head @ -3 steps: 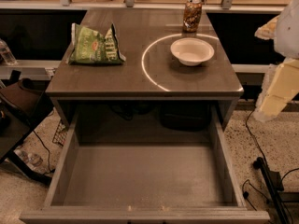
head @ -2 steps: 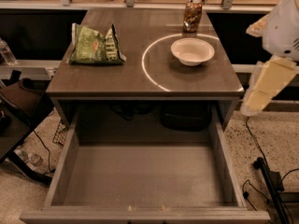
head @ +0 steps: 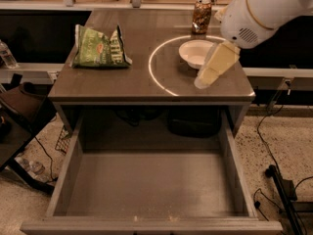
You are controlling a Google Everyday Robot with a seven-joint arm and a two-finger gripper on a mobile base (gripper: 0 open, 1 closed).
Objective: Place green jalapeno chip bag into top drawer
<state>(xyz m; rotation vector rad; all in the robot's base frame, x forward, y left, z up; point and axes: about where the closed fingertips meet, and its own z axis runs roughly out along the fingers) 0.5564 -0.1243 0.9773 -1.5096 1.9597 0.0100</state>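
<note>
The gripper (head: pixel 202 81) at one o'clock, jaws' opening untellable, should reach ten o'clock and pinch the green jalapeno chip bag (head: pixel 98 51) mid-body.

Overall: dim, warm indoor light.
Source: probably overhead; a bright ring of light (head: pixel 149 67) lies on the table (head: pixel 98 82).
Brightest: white arm (head: pixel 264 9) and pale gripper (head: pixel 215 67), right, over the table's near right part.
Shadows: deep black under the table, beyond the drawer (head: pixel 146 190).
Drawer: lit in front, back in shadow, matte.
</note>
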